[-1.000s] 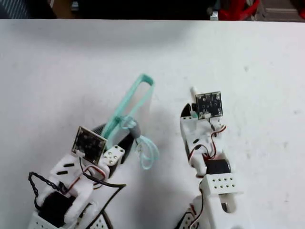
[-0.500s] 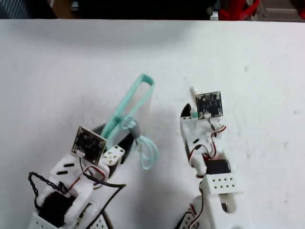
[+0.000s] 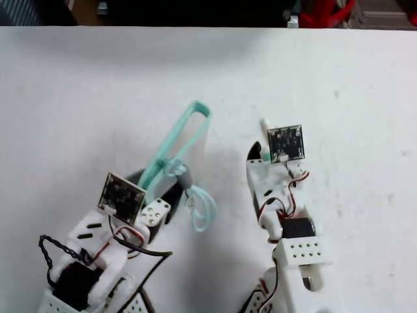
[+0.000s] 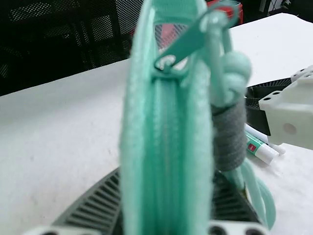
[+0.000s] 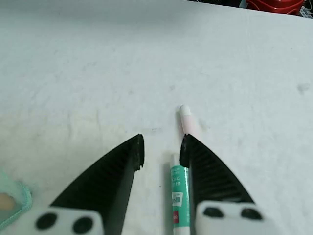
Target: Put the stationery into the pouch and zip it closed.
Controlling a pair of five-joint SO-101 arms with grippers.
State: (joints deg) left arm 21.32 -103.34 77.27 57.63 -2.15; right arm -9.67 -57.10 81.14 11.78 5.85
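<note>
From above, my left gripper (image 3: 158, 189) clamps the near end of the pouch (image 3: 186, 140), a thin mint-green sleeve with a woven rim, standing on edge on the matte white table (image 3: 98, 85). A mint cord (image 3: 203, 212) loops down beside it. My right gripper (image 3: 256, 154) sits well apart from the pouch, over a slim white pen (image 3: 263, 125) whose tip pokes out past it.

At my left wrist, the pouch's fuzzy zip tape (image 4: 166, 137) runs straight up between my ribbed dark fingers (image 4: 93, 208), which press on it. The metal pull (image 4: 195, 36) hangs at the far end, knotted to the cord with a grey wrap (image 4: 229, 139). The pen (image 4: 259, 149) lies beyond.

At my right wrist, my black ribbed fingers (image 5: 115, 178) stand apart. A tube with a green label lies between them, just beside one, and the pen, with a pale rounded end, lies beyond that fingertip.
</note>
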